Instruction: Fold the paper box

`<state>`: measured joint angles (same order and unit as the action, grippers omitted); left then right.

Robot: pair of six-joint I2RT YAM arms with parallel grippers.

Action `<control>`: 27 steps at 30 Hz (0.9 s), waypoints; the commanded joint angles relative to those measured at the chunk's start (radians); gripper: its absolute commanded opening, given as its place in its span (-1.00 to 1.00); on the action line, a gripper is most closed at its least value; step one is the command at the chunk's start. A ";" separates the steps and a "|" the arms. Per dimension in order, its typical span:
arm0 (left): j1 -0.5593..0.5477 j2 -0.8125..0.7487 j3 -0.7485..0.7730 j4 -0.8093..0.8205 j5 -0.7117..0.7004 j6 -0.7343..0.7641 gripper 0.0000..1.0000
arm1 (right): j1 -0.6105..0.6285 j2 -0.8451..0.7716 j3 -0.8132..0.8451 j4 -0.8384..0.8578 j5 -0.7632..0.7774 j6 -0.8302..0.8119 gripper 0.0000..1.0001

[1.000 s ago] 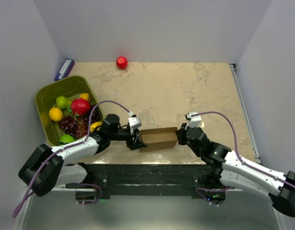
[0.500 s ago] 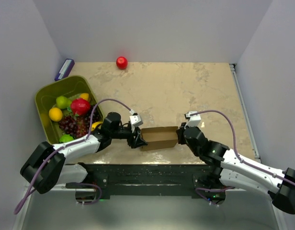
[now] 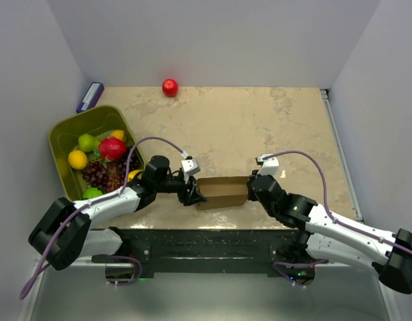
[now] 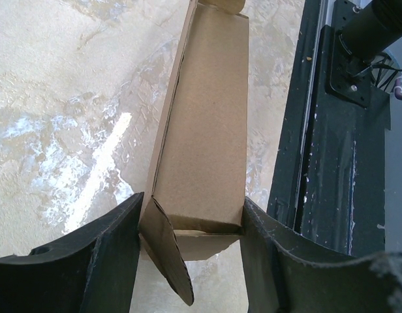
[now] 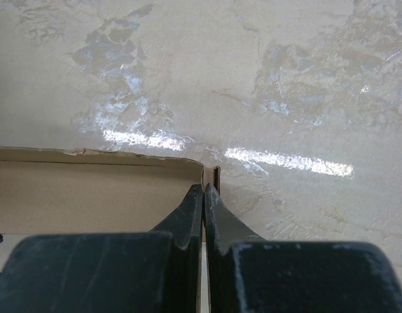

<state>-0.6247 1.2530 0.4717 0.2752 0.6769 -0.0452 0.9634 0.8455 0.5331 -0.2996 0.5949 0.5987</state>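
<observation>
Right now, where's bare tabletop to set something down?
Free: the wide middle between red fruit, green fruit bin and paper box; also the far-right corner. Crowded: near edge, left fingers gripping the box, right fingers shut at its other end.

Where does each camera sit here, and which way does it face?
Top external: above and behind the bases, facing down over the table; both arms, box, fruit bin.
Left wrist: on the left gripper, looking along the box; its fingers flank the near end.
Right wrist: on the right gripper, looking down at the box's other end; shut.
Shared: all three show the box.
</observation>
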 commanded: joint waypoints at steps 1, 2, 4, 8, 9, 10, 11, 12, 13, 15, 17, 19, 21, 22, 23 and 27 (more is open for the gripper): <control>0.022 0.008 0.015 -0.014 -0.198 -0.033 0.03 | 0.015 0.003 0.044 -0.095 0.043 0.055 -1.00; 0.022 0.009 0.015 -0.014 -0.200 -0.033 0.01 | 0.014 0.000 0.044 -0.101 0.046 0.056 -1.00; 0.022 0.013 0.016 -0.014 -0.204 -0.038 0.01 | 0.015 -0.014 0.044 -0.107 0.062 0.068 -1.00; 0.022 0.014 0.015 -0.018 -0.215 -0.042 0.01 | 0.014 0.000 0.071 -0.163 0.106 0.087 -1.00; 0.022 0.013 0.015 -0.018 -0.220 -0.044 0.01 | 0.015 0.004 0.086 -0.176 0.112 0.088 -1.00; 0.022 0.011 0.015 -0.018 -0.220 -0.045 0.01 | 0.014 0.012 0.093 -0.187 0.118 0.085 -1.00; 0.022 0.013 0.013 -0.016 -0.220 -0.045 0.01 | 0.015 0.021 0.096 -0.197 0.118 0.085 -1.00; 0.023 0.016 0.015 -0.016 -0.220 -0.045 0.01 | 0.015 0.021 0.096 -0.193 0.115 0.085 -1.00; 0.023 0.016 0.015 -0.016 -0.218 -0.045 0.01 | 0.015 0.023 0.093 -0.188 0.109 0.078 -1.00; 0.022 0.020 0.015 -0.016 -0.217 -0.045 0.01 | 0.015 0.029 0.096 -0.187 0.106 0.075 -1.00; 0.023 0.019 0.015 -0.014 -0.218 -0.047 0.01 | 0.015 0.041 0.097 -0.190 0.109 0.076 -1.00; 0.025 0.019 0.015 -0.014 -0.220 -0.047 0.01 | 0.015 0.050 0.103 -0.199 0.112 0.079 -1.00; 0.023 0.020 0.015 -0.016 -0.224 -0.050 0.00 | 0.015 0.061 0.108 -0.200 0.117 0.078 -1.00; 0.023 0.020 0.013 -0.016 -0.224 -0.050 0.00 | 0.015 0.061 0.108 -0.193 0.112 0.072 -1.00; 0.023 0.020 0.015 -0.016 -0.224 -0.050 0.00 | 0.015 0.063 0.110 -0.191 0.108 0.061 -1.00; 0.025 0.020 0.015 -0.014 -0.221 -0.050 -0.01 | 0.015 0.069 0.122 -0.176 0.089 0.004 -1.00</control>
<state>-0.6296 1.2579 0.4717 0.2890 0.6582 -0.0715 0.9752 0.9108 0.6117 -0.4187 0.6456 0.6552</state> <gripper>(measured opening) 0.601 0.011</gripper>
